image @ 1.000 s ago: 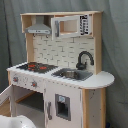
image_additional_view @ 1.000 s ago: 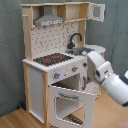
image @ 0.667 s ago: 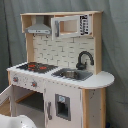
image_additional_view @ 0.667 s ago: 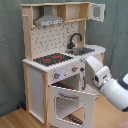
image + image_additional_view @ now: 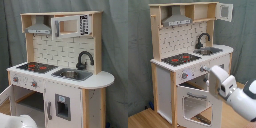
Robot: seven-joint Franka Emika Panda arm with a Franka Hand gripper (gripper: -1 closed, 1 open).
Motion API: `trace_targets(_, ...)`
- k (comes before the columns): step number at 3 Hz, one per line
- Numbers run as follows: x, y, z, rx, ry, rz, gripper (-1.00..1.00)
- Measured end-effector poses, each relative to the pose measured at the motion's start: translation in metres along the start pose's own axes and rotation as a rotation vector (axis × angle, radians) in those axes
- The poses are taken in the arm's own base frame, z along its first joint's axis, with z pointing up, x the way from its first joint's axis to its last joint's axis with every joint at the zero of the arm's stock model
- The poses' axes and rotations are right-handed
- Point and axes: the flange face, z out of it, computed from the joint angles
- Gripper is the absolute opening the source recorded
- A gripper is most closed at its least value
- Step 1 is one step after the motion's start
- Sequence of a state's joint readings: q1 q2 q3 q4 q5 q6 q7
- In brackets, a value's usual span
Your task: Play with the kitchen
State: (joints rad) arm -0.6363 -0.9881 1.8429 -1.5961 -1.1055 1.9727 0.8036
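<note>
Toy kitchen (image 5: 188, 55) stands upright, long axis vertical, front facing the second exterior view's lower right. Oven door (image 5: 195, 102) hangs open. Arm (image 5: 235, 92) before it; gripper open.

White-and-wood kitchen (image 5: 178, 75) — grey hood (image 5: 177, 19), black faucet (image 5: 84, 59) (red-ringed hob (image 5: 35, 66)).

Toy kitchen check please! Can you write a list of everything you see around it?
Surface: wooden floor under the kitchen.
Job's things: tall white and light-wood toy kitchen with grey hood, black faucet, sink, red-ringed hob; windowed oven door open, upper cabinet door swung open.
Clutter: nothing seen.
Grippers: white robot arm reaches towards the front below the counter; gripper visible.
Cables: nothing seen.
Surroundings: grey curtain behind.
</note>
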Motion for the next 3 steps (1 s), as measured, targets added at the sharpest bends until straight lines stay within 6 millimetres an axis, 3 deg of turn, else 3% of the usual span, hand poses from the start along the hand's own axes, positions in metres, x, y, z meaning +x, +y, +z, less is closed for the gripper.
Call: trace_targets(3, -0.014, -0.078, -0.019, 0.125, -0.006, 0.182, 1.0)
